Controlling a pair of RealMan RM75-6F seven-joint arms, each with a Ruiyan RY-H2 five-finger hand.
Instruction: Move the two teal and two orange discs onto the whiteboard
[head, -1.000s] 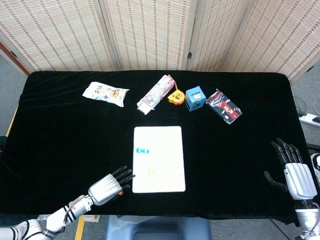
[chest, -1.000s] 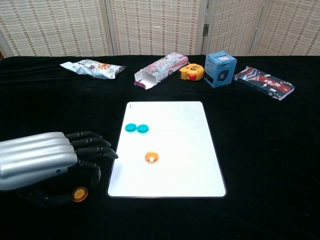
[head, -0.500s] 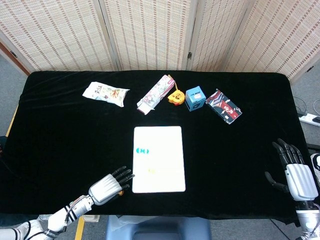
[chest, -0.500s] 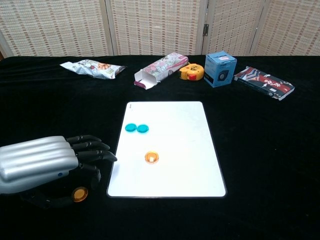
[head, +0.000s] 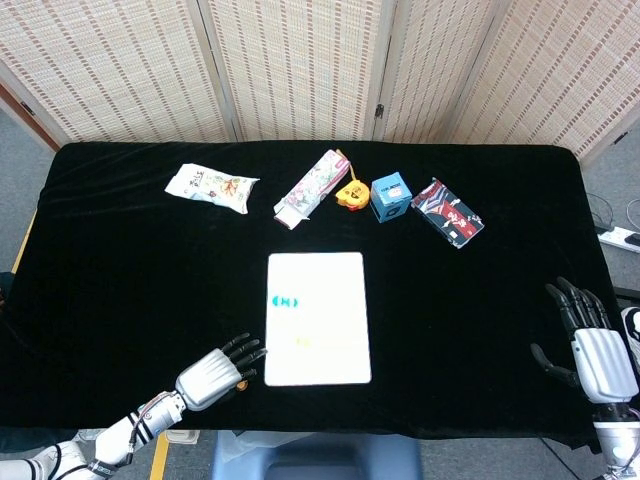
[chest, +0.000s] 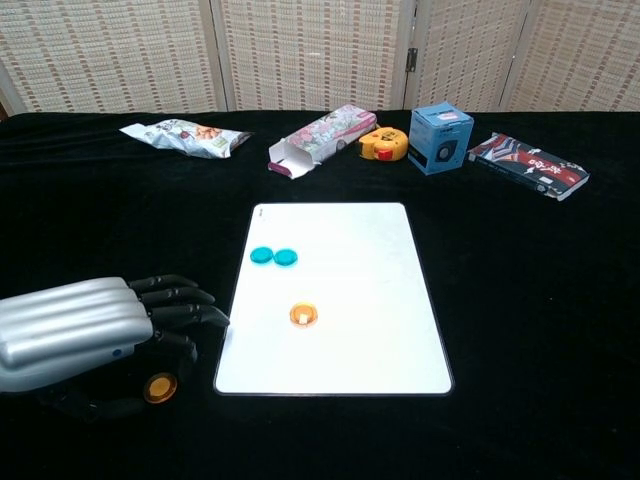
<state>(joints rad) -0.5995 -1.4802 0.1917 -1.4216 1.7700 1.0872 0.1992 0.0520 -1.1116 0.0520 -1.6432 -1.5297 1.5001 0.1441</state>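
We take the whiteboard as our landmark. On it lie three of the task's pieces: two teal discs touching side by side near its left edge, and one orange disc nearer its middle, toward the front. The second orange disc lies off the board on the black cloth, just beside the front left corner.

Our left hand rests on the cloth beside that loose disc, fingers spread and pointing toward the board; the thumb curves close beside the disc, but we cannot tell whether it touches. We hold nothing. Our right hand sits well to the right of the board, fingers apart, empty.

We judge the disc light, stiff and smooth, thin enough to be awkward on soft cloth; a pinch across its rim between thumb and fingertip seems best, since it may slide.

Behind the board, an open-ended carton lies on its side; its contents are not visible.
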